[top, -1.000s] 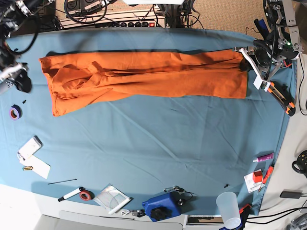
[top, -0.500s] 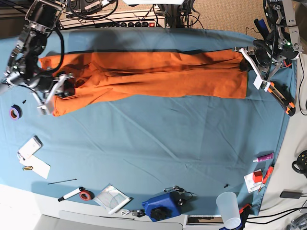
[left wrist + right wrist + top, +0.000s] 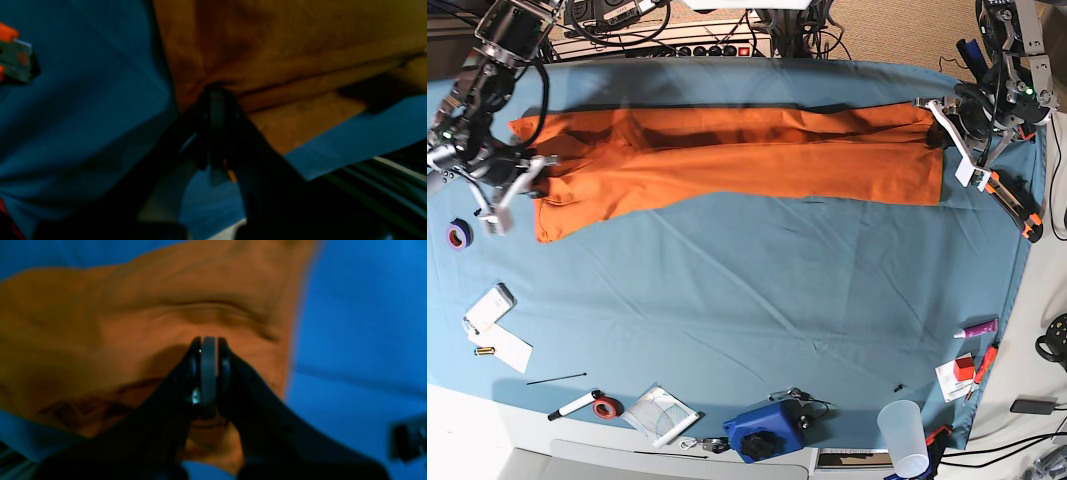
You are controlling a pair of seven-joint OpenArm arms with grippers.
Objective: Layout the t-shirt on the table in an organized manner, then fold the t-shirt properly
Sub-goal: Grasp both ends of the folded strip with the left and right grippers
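The orange t-shirt (image 3: 747,155) lies stretched in a long band across the far part of the teal table (image 3: 777,300). My left gripper (image 3: 939,133) is at its right end and is shut on the t-shirt's edge; in the left wrist view the jaws (image 3: 217,96) pinch the orange fabric (image 3: 283,40) above the blue cloth (image 3: 83,83). My right gripper (image 3: 535,172) is at the shirt's left end. In the right wrist view its jaws (image 3: 208,346) are closed against the bunched t-shirt (image 3: 100,323).
Orange-handled pliers (image 3: 1015,205) lie by the right edge, below my left gripper. A purple tape roll (image 3: 459,235) and a white box (image 3: 489,308) lie at the left. A marker (image 3: 577,404), a blue device (image 3: 767,432) and a plastic cup (image 3: 904,437) stand along the front edge.
My right arm came in from the left, closed on the shirt's left part and moved left with it. The folds there have flattened. The left arm has not moved.
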